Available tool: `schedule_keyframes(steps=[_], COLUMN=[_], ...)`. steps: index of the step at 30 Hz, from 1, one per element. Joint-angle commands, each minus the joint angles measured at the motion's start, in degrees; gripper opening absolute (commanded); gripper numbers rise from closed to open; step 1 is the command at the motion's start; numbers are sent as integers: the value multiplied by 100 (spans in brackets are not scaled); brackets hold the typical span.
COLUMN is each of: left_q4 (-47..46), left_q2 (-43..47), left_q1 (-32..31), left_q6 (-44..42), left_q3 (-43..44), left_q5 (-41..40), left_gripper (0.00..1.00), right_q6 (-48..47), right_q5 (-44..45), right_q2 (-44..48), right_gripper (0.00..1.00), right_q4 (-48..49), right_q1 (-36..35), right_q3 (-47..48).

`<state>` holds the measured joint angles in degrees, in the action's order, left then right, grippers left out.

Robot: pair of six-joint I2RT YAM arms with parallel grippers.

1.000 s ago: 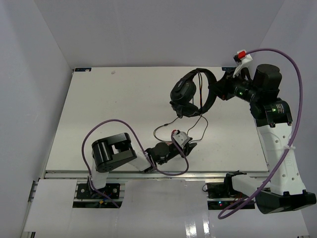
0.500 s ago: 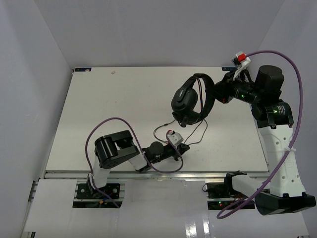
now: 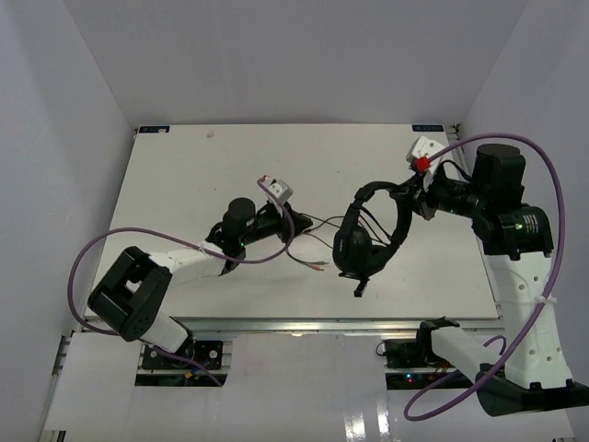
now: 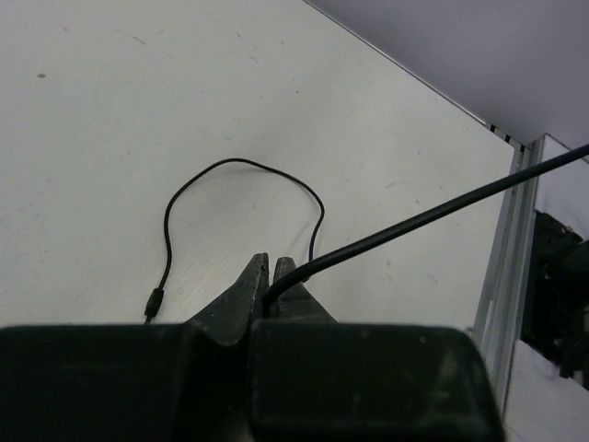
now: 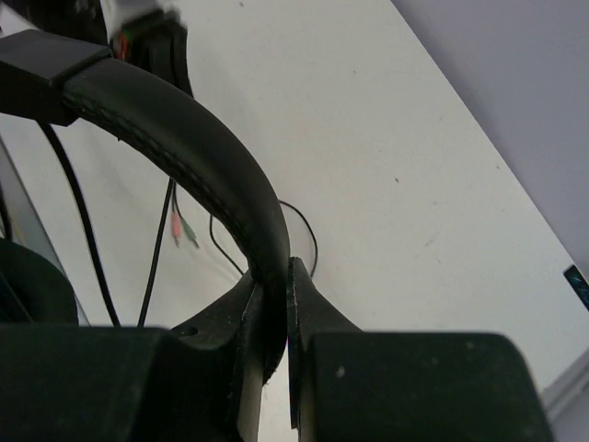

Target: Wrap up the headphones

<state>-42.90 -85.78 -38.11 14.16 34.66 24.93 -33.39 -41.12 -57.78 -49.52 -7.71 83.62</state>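
Fingers first: the right fingers (image 5: 317, 318) are clamped on the headband (image 5: 184, 129) of the headphones (image 3: 366, 247), which hang over the right-middle of the tabletop (image 3: 184, 175), can't tell if the earcups (image 3: 350, 241) touch it. The left fingers (image 4: 237, 296) are pinched together on the thin cable (image 4: 414, 219) leading over to them. Its reddish and green plugs (image 3: 320, 267) lie on the tabletop between the arms. Right wrist view cuts the earcups off.
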Motion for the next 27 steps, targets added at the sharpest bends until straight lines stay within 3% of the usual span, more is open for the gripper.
schedule_keyframes(steps=[1, 3, 9, 16, 22, 27], left_q4=[2973, 3905, 5218, 5836, 6606, 6622], left_q2=[343, 293, 198, 287, 534, 565], left_q1=[517, 649, 699, 699, 699, 699], left_q6=[153, 255, 617, 1052, 827, 1129], left_q3=[1452, 2093, 3259, 3580, 3731, 3711], left_q5=[588, 835, 1450, 2401, 2725, 3346], left_gripper=[0, 0, 0, 0, 0, 0], right_q6=[-1419, -1643, -2014, -2071, -2118, -2061], right_q5=[1197, 1854, 3172, 5334, 6252, 6855], right_q2=[270, 433, 698, 432, 59, -296], right_gripper=[8, 8, 8, 8, 8, 8], right_q4=[-293, -160, 313, 1160, 1679, 2070], right_q1=[-208, -420, -1205, -2192, -2462, -2586], right_q3=[-590, -939, -1817, -2745, -2921, -2864])
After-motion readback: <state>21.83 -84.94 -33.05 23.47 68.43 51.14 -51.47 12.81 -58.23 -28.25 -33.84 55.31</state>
